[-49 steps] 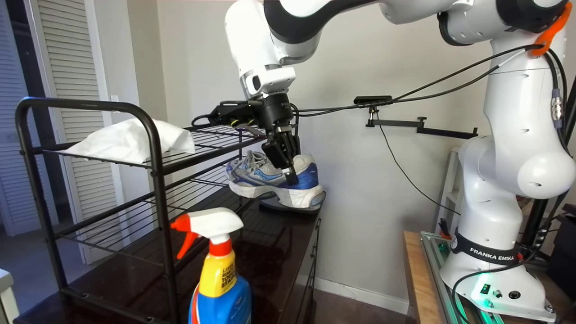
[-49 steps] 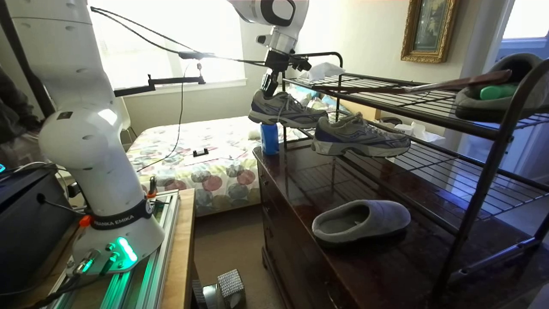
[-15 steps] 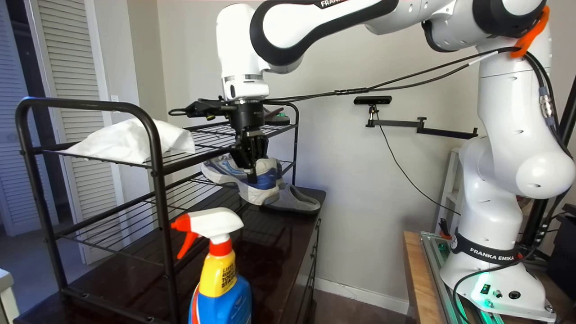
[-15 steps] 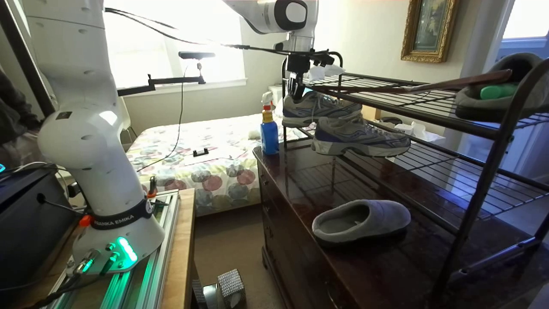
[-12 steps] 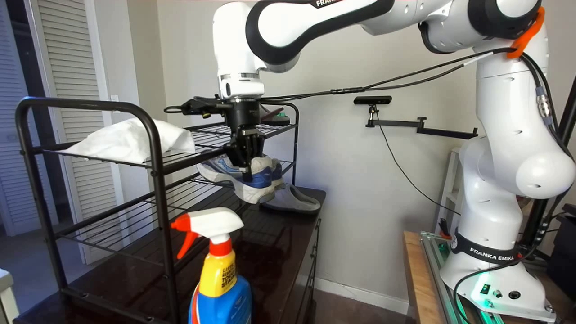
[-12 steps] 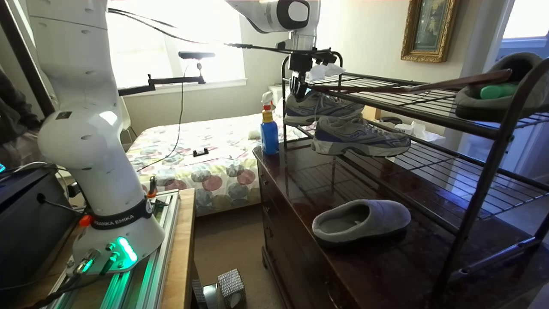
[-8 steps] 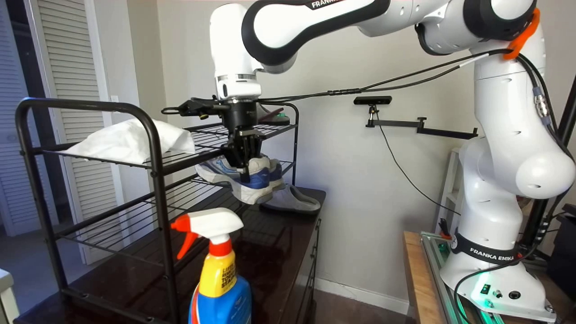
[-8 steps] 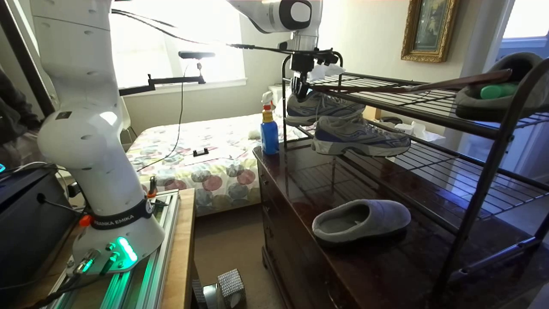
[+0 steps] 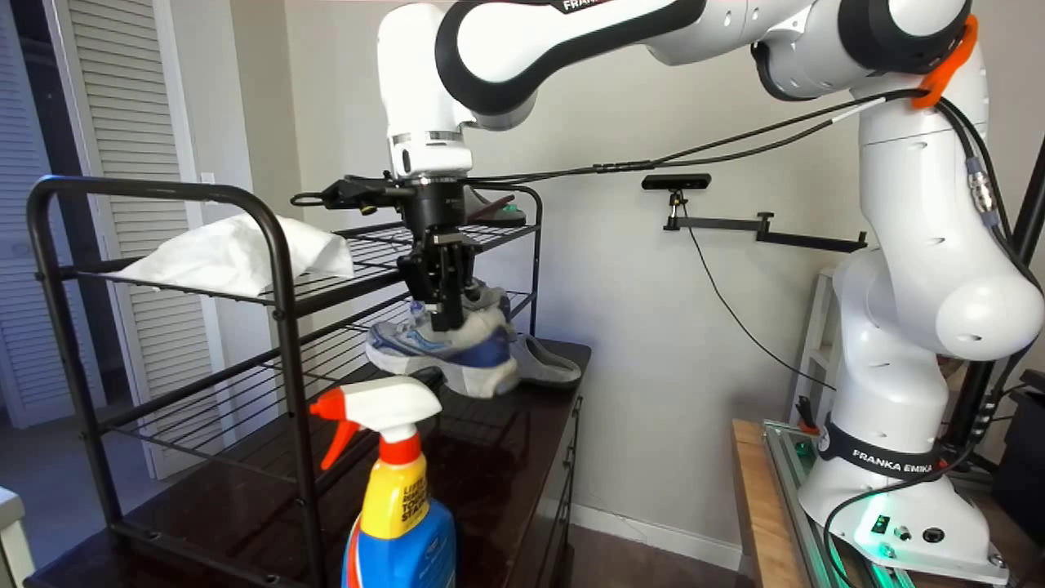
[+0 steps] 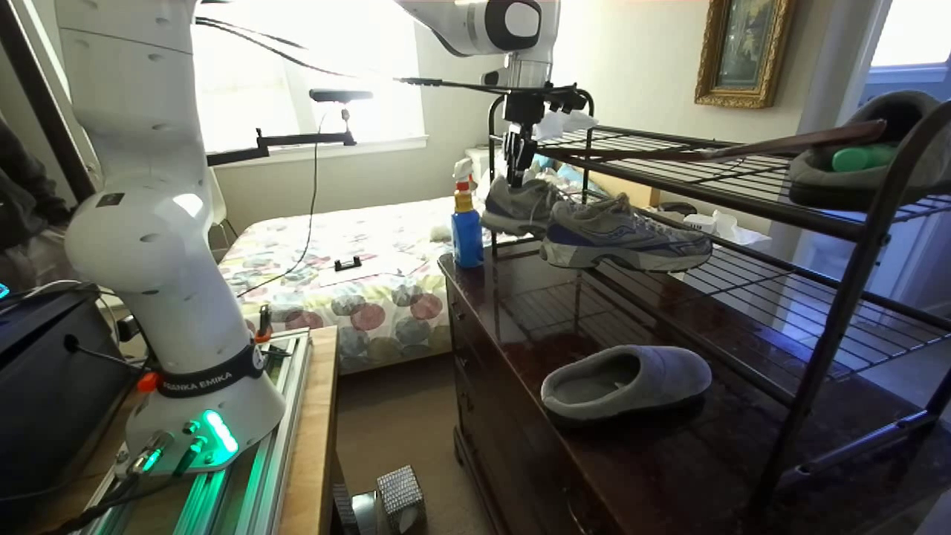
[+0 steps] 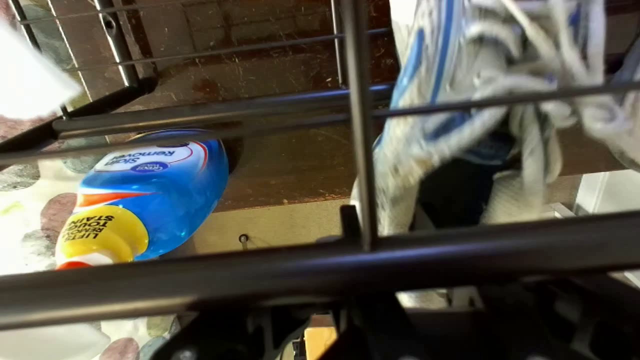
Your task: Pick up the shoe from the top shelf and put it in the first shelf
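Note:
The grey sneaker with blue trim [image 9: 482, 355] is tilted at the front edge of the middle tier, toe toward the rack, heel out over the dresser. It also shows in an exterior view [image 10: 509, 208] and, blurred, in the wrist view [image 11: 412, 137]. My gripper [image 9: 447, 318] is just above its heel opening and looks opened off it; in an exterior view the fingers [image 10: 515, 180] point straight down. One fingertip shows beside the shoe in the wrist view; the front rail hides much of the jaws. The top shelf [image 9: 351, 290] is beside my gripper. Whether the sneaker rests firmly cannot be told.
A matching sneaker [image 10: 628, 238] sits on the middle tier beside it. A slipper [image 10: 631, 383] and a spray bottle [image 9: 408, 498] stand on the dark dresser [image 10: 513, 357]. The top shelf carries a white cloth [image 9: 229, 257] and a slipper [image 10: 810, 178].
Over three seconds my gripper carried the sneaker toward the rack. In the last half second the sneaker dropped and tilted away from the fingers, while the arm barely moved.

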